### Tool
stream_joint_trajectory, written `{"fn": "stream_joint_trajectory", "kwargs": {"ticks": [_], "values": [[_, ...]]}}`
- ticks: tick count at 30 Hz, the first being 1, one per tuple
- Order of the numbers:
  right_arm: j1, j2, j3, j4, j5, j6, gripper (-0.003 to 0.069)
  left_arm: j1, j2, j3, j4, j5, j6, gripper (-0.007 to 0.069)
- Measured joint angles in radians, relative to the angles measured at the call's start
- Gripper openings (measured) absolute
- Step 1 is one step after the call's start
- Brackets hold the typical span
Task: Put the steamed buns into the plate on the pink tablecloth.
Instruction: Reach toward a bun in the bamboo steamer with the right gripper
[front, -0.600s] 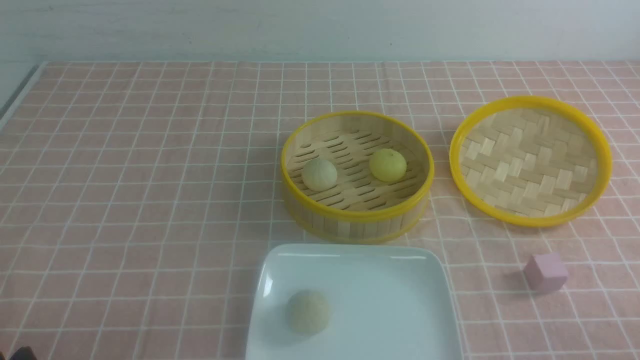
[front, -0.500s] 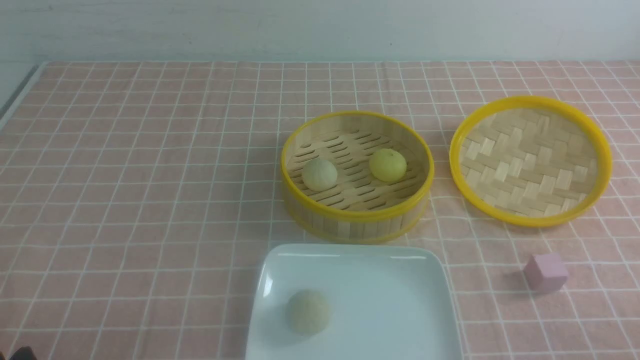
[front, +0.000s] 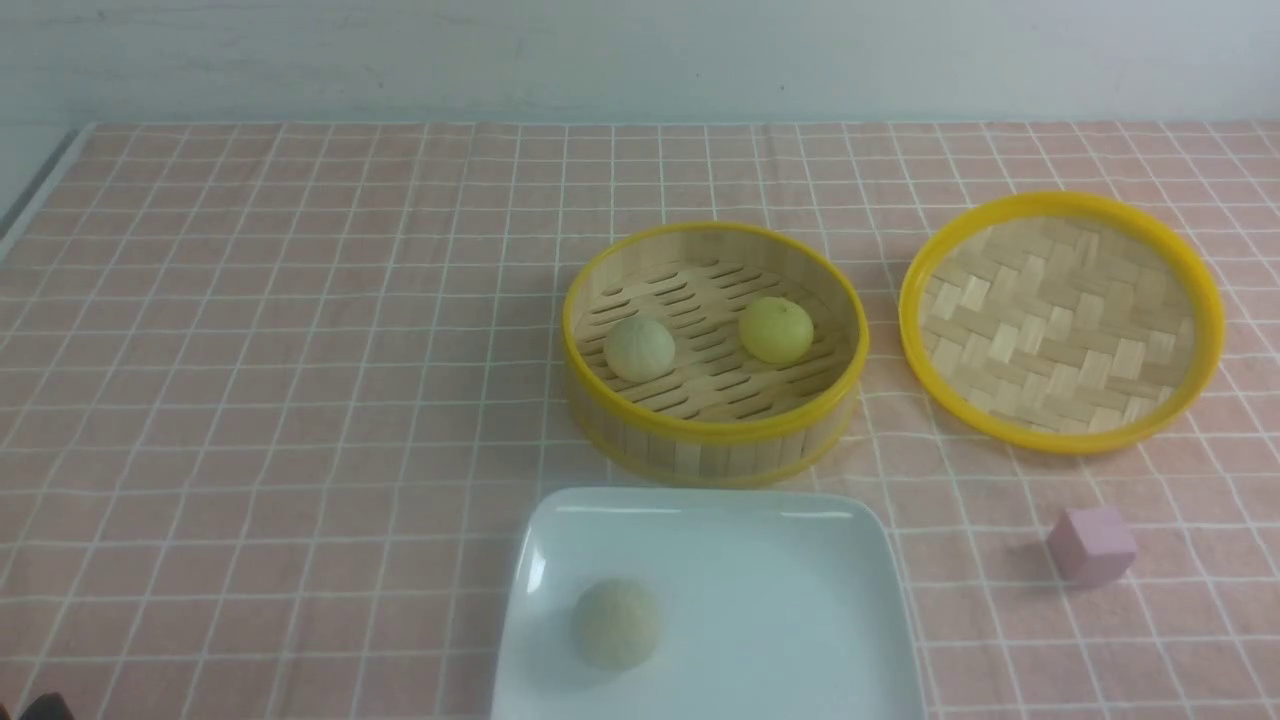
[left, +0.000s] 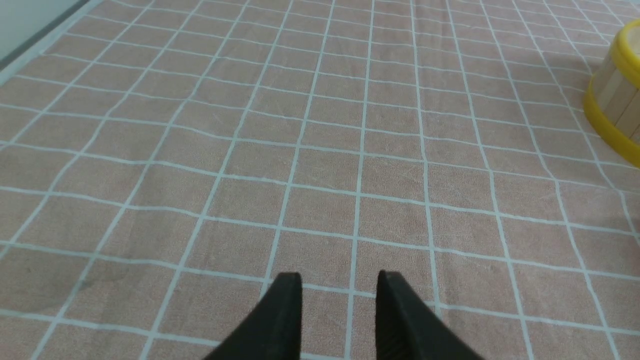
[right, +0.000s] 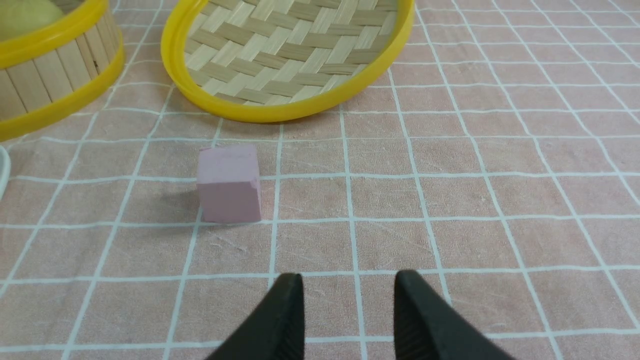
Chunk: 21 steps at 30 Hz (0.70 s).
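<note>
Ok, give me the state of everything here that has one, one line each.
steamer basket, uncovered, two buns inside
lid, off, lying on the pink tablecloth beside the basket
plate, holds one bun
far pale bun, in the basket
yellow bun, in the basket
near pale bun, on the plate
pink cube, loose on the tablecloth
left end effector, open, empty
right end effector, open, empty

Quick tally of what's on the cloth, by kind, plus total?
White plate: 1
Bamboo steamer: 1
Bamboo lid: 1
Pink cube: 1
Steamed buns: 3 (beige bun on the plate; cream bun and yellow bun in the steamer)
Total: 7
</note>
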Motion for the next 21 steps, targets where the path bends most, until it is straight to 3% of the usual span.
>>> {"fn": "stream_joint_trajectory", "kwargs": {"ticks": [15,17,19,20,21], "values": [[0.0,0.0,0.0,-0.007,-0.002,-0.001,0.0239,0.0,0.0,0.0,0.027,0.0,-0.019,0.024],[0.0,0.0,0.002,-0.021,-0.012,0.002,0.0239,0.0,0.0,0.0,-0.03,0.0,-0.087,0.024],[0.0,0.0,0.003,0.02,-0.02,0.054,0.0239,0.0,0.0,0.0,-0.19,0.0,-0.225,0.024],[0.0,0.0,0.004,0.029,-0.022,0.069,0.0239,0.0,0.0,0.0,-0.19,0.0,-0.24,0.024],[0.0,0.0,0.006,0.127,-0.026,0.161,0.0239,0.0,0.0,0.0,-0.317,0.001,-0.358,0.024]]}}
